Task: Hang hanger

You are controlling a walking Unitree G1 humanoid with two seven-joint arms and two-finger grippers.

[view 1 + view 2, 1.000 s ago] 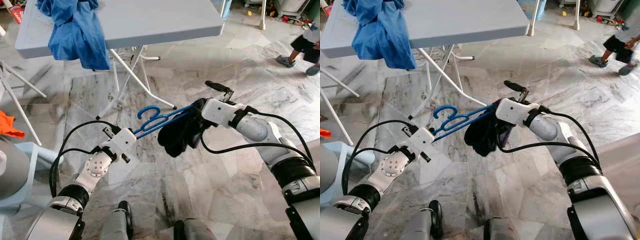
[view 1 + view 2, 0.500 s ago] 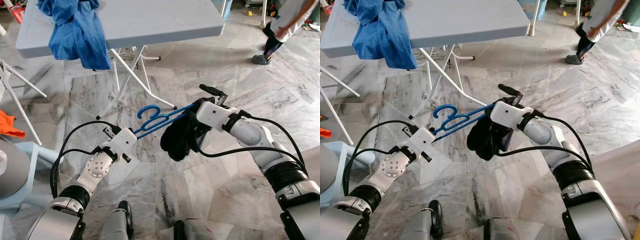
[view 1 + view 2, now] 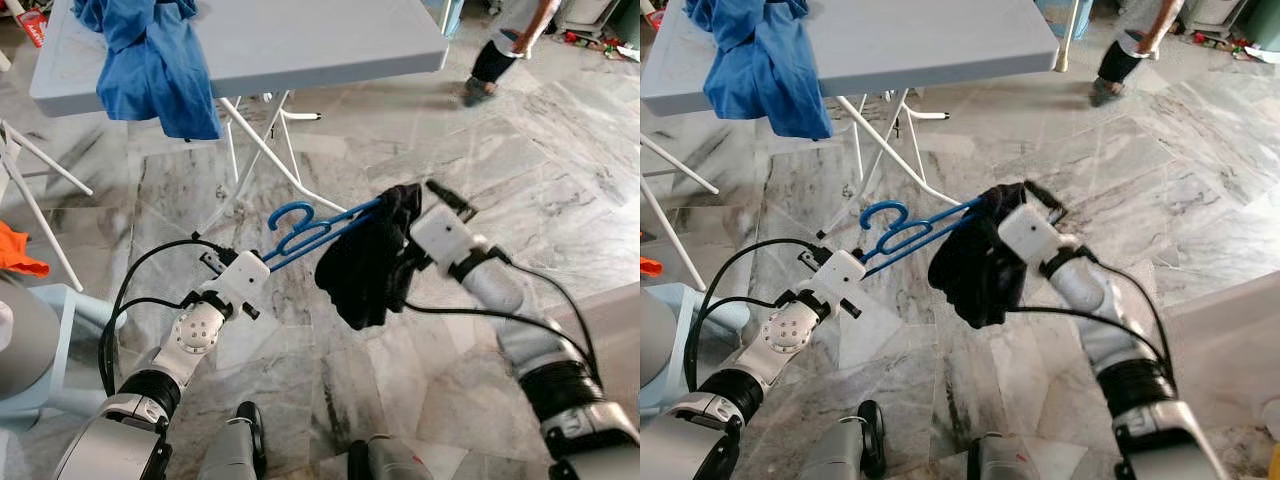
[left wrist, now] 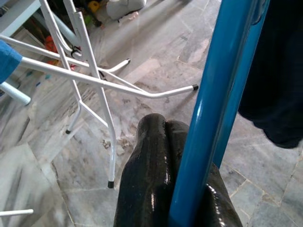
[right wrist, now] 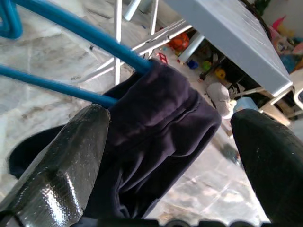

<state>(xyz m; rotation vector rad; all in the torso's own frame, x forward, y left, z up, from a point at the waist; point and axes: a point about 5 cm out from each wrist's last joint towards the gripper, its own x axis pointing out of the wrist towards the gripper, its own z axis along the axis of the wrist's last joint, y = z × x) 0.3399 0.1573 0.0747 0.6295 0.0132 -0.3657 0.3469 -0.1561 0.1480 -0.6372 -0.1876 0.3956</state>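
Note:
A blue plastic hanger (image 3: 318, 227) is held level above the marble floor, its hook (image 3: 288, 214) pointing up. My left gripper (image 3: 212, 261) is shut on one end of the hanger (image 4: 213, 94), the black fingers (image 4: 156, 142) pressed together against the bar. A dark garment (image 3: 365, 265) drapes over the other end and hangs down. My right gripper (image 5: 170, 118) is open at that end, its fingers (image 5: 71, 156) spread wide on either side of the garment (image 5: 156, 118), one finger (image 3: 447, 196) sticking up behind the cloth.
A grey folding table (image 3: 300, 40) stands ahead with white legs (image 3: 262, 150) reaching toward the hanger; a blue cloth (image 3: 150, 60) hangs off its left corner. An orange cloth (image 3: 15, 250) lies at far left. A person (image 3: 500, 45) walks at the upper right.
The right arm has swung its wrist round and drawn back slightly; the dark garment now hangs lower and wider on the hanger. The person has walked leftward across the back.

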